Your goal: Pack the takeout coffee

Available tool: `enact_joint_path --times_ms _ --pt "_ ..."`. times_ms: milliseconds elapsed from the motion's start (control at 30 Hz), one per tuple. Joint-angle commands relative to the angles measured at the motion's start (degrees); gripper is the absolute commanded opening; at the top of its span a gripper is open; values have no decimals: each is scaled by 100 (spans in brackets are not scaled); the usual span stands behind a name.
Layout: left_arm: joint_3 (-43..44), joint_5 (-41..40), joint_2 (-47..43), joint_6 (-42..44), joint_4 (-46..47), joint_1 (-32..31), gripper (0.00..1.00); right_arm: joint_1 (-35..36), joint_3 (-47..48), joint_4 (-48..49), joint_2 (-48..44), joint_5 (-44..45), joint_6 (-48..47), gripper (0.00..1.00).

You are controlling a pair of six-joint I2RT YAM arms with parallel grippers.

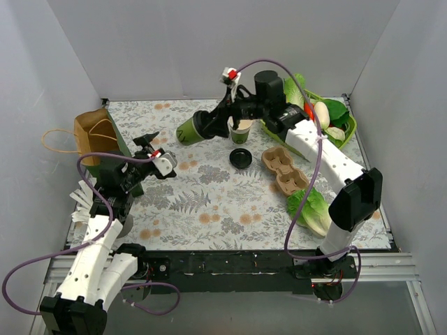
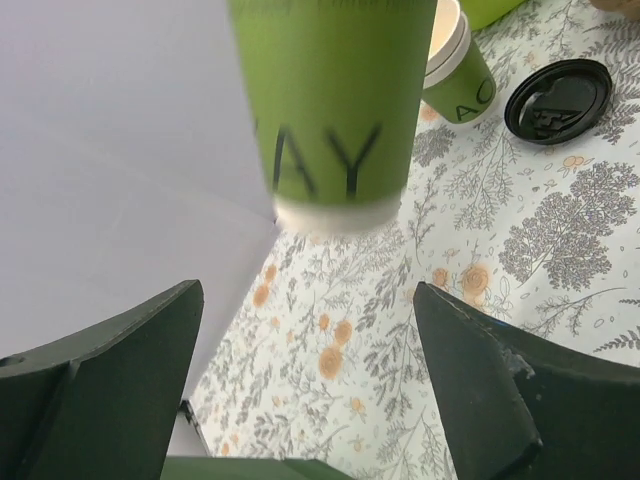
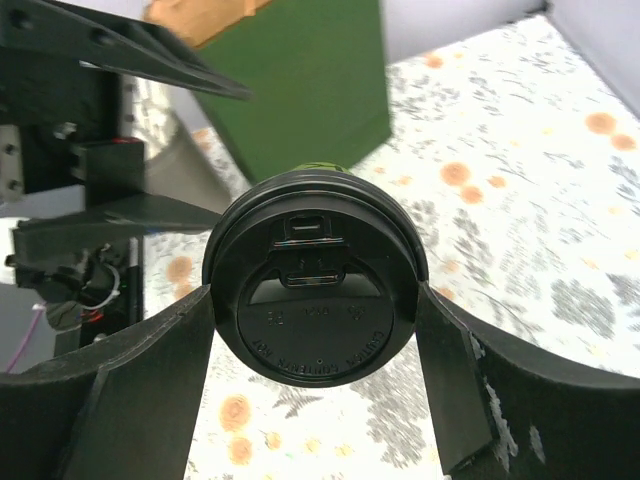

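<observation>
The takeout coffee (image 1: pixel 241 130), a small open cup with a cream top and green base, stands at the back of the table, and its black lid (image 1: pixel 240 158) lies flat in front of it. Both appear in the left wrist view, the cup (image 2: pixel 457 72) beside the lid (image 2: pixel 558 100). My right gripper (image 1: pixel 209 124) is shut on a taller green cup (image 1: pixel 190 131) held sideways in the air. Its fingers press both sides of that cup's black lid (image 3: pixel 318 300). My left gripper (image 2: pixel 308 290) is open and empty, just short of that cup's base (image 2: pixel 335 110).
A brown paper bag (image 1: pixel 94 132) with a dark green side stands at the far left. The brown pulp tray (image 1: pixel 285 171) lies right of the loose lid. Lettuce (image 1: pixel 311 209) lies near the right arm, and a green basket (image 1: pixel 351 129) of vegetables sits at the back right.
</observation>
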Motion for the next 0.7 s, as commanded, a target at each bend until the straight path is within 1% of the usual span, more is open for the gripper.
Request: enact_joint_path --times_ms 0,33,67,100,133,167,200,233,267,300,367,467,500,533,567,600,633,667 --pt "854 -404 0 -530 -678 7 88 -698 171 -353 -609 -157 -73 57" --pt "1057 -439 52 -846 -767 7 88 -787 118 -467 -671 -157 -116 57" --pt "1312 -735 157 -1214 -881 7 89 -883 65 -520 -723 -157 -317 57" --pt "1662 -1060 289 -2219 -952 16 90 -1032 -22 -599 -837 -149 -458 57" --pt "2484 -1455 490 -2673 -1118 25 90 -1095 -145 -669 -899 -131 -564 57" --pt "3066 -2607 1110 -3060 -1728 34 90 -1165 -242 -740 -961 -122 -652 57" --pt "3603 -3115 1430 -3455 -2161 95 92 -1279 -321 -740 -1083 -122 -662 57" --pt "4713 -3781 1833 -3921 -2635 113 93 -1323 -487 -732 -1136 -122 -662 57" --pt "5168 -4127 2133 -4073 -3493 148 93 -1341 -559 -732 -1189 -113 -662 57" --pt "5521 -4557 2580 -4162 -3814 226 93 -1385 -620 -740 -1277 -113 -662 57" --pt "6154 -4658 2707 -4294 -4211 332 93 -1376 -796 -705 -1356 -96 -618 57" --pt "6472 -4693 2646 -4365 -4379 727 91 -1377 -998 -591 -1471 -104 -416 57" --pt "6578 -4754 2681 -4382 -4502 1085 90 -1376 -1025 -591 -1497 -122 -320 57" --pt "6718 -5016 2855 -4391 -4703 1210 91 -1376 -1034 -617 -1489 -139 -302 57" --pt "6954 -5227 3022 -4426 -5358 1264 91 -1368 -1043 -652 -1506 -157 -293 57" --pt "7401 -5403 3189 -4452 -5704 1343 92 -1376 -1060 -670 -1515 -201 -293 57" --pt "7596 -5570 3434 -4435 -5968 1439 92 -1376 -1069 -705 -1506 -219 -301 57" --pt "7711 -5589 3480 -4418 -6310 1527 93 -1376 -1087 -714 -1506 -236 -301 57"
